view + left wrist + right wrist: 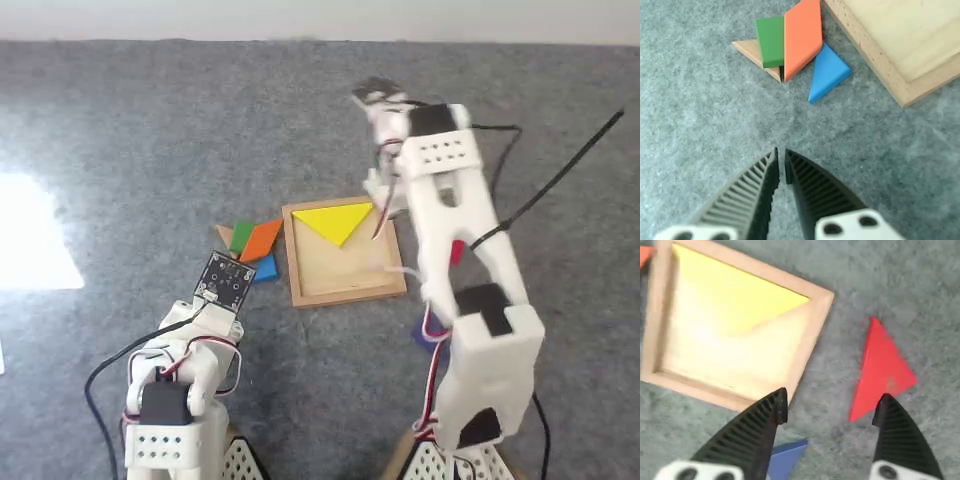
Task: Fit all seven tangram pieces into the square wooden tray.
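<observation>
Tray: The square wooden tray (pixel 345 292) lies near the middle of the table, with a yellow triangle (pixel 335 220) seated flat in its far half.
Right hand: My right gripper (pixel 834 396) hangs empty with its fingers wide apart, just off the tray's right edge. The red triangle (pixel 880 370) lies flat on the table beneath it, nearer one finger.
Left hand: My left gripper (pixel 780 152) has its fingers together on nothing, near the loose cluster.
Waiting pieces: An orange parallelogram (pixel 802 35), a green piece (pixel 771 40) and a tan triangle (pixel 755 52) overlap just off the tray's left edge, with a blue triangle (pixel 827 72) beside them. A dark blue piece (pixel 785 457) lies nearer my right arm's base.
Step in hand: By my reading, I am picking up the second piece, with one of seven placed.
Next move: I likely need to centre over the red triangle, lower, and close across its thin edges.
</observation>
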Action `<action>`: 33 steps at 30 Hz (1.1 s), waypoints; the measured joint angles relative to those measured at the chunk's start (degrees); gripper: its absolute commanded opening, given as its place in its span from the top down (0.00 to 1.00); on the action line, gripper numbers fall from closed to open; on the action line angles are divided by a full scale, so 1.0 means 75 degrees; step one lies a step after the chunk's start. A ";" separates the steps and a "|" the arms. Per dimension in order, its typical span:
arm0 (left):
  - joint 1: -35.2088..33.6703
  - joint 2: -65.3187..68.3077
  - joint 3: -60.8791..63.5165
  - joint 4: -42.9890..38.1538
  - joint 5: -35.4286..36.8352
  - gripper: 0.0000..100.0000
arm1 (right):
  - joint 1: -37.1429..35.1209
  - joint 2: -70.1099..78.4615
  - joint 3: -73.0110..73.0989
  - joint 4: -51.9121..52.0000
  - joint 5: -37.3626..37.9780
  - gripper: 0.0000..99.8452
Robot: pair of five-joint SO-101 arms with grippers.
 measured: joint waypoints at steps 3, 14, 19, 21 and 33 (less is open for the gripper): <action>0.0000 0.0000 0.0000 0.0000 0.0000 0.98 | -0.0035 -0.0164 0.0000 0.0059 0.0012 0.64; 0.0000 0.0000 0.0000 0.0000 0.0000 0.98 | 0.1735 0.1629 0.0223 -0.1219 0.1289 0.63; 0.0000 0.0000 0.0000 0.0000 0.0000 0.98 | 0.1747 0.2004 0.0223 -0.1582 0.1641 0.63; 0.0000 0.0000 0.0000 0.0000 0.0000 0.98 | 0.1747 0.2122 0.0223 -0.1629 0.1770 0.63; 0.0000 0.0000 0.0000 0.0000 0.0000 0.98 | 0.1793 0.2743 0.0176 -0.1911 0.2309 0.71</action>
